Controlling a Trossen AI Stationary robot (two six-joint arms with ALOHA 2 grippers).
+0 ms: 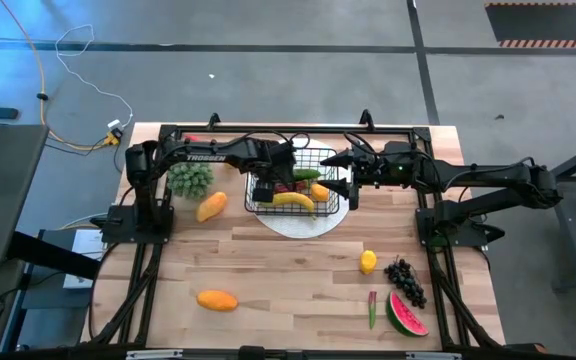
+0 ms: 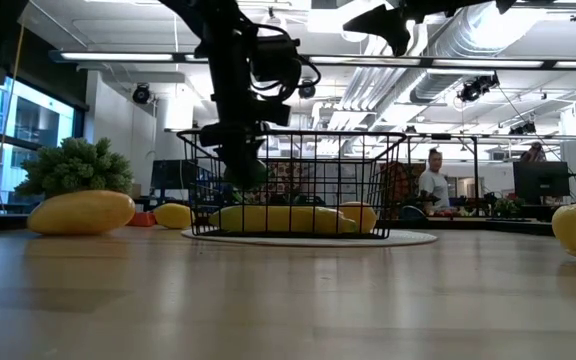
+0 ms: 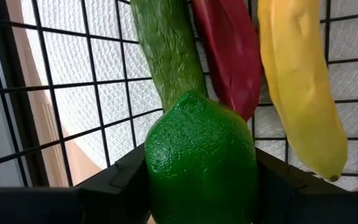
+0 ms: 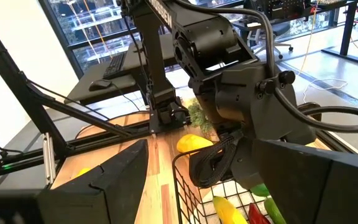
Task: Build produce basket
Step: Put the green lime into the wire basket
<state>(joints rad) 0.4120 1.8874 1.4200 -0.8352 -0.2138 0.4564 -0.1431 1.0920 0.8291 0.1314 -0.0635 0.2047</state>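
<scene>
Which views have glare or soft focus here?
Low view: bright ceiling lights and window leave the left gripper and basket silhouetted. Left wrist view: the held lime fills the lower middle of the frame, sharp. High view: evenly lit, soft shadows.

White lettering on the left arm [image 1: 213, 155] seems to read "TROSSEN"; no other text is legible.

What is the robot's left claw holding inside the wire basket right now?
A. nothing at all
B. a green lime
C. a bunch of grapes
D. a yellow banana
B: in the left wrist view the left gripper has its fingers clamped on either side of a green lime, inside the basket where the banana already lies.
</scene>
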